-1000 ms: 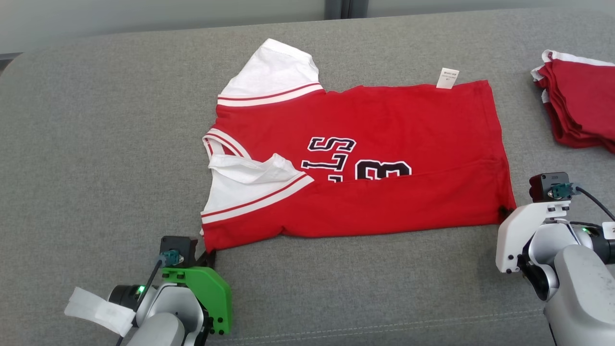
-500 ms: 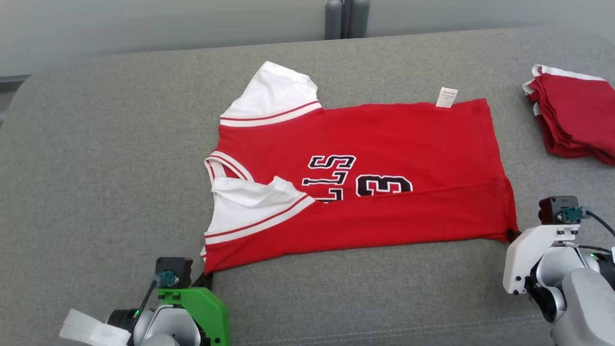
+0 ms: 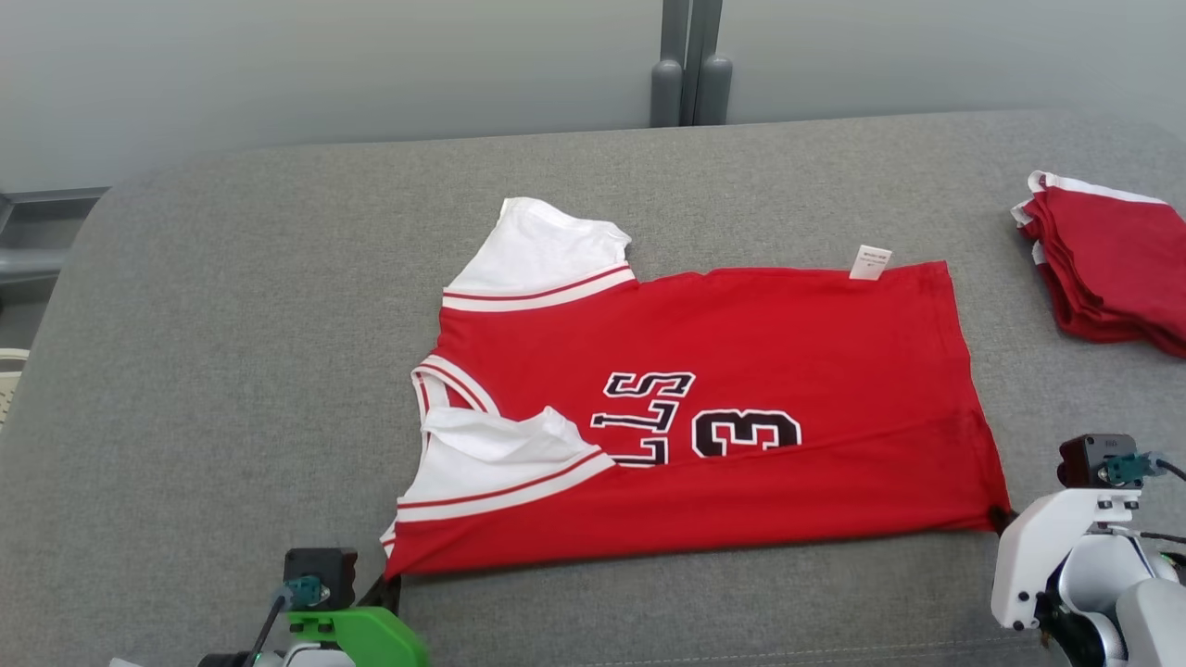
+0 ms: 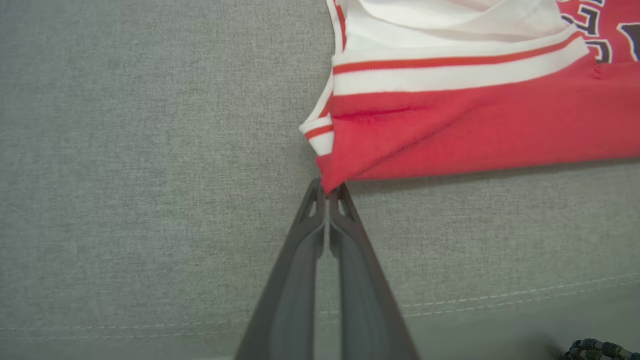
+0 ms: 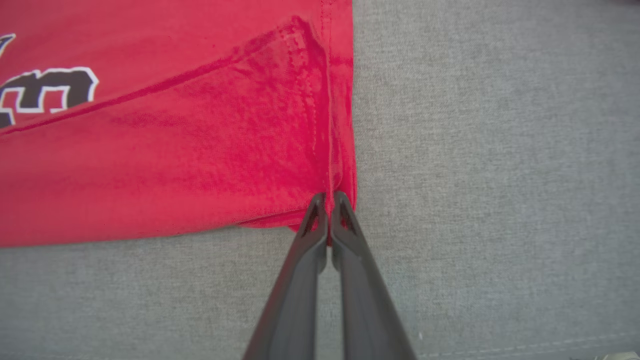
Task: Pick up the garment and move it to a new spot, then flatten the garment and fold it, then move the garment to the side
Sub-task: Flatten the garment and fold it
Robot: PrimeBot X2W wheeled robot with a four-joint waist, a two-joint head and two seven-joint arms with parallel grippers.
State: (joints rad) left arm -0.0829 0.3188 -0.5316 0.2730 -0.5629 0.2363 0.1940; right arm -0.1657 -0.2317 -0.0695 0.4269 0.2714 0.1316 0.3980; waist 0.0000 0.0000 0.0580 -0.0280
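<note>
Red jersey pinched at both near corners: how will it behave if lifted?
Probably floppy: the red jersey creases where pinched, so its middle should sag between left end effector and right end effector. Likely light: thin cloth. Small corner pinches might slip.

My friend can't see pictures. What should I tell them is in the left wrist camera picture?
The left gripper, its two long dark fingers pressed together, pinches a corner of a red cloth jersey with a white, red-striped sleeve. The jersey spreads toward the upper right over a grey woven fabric surface.
</note>
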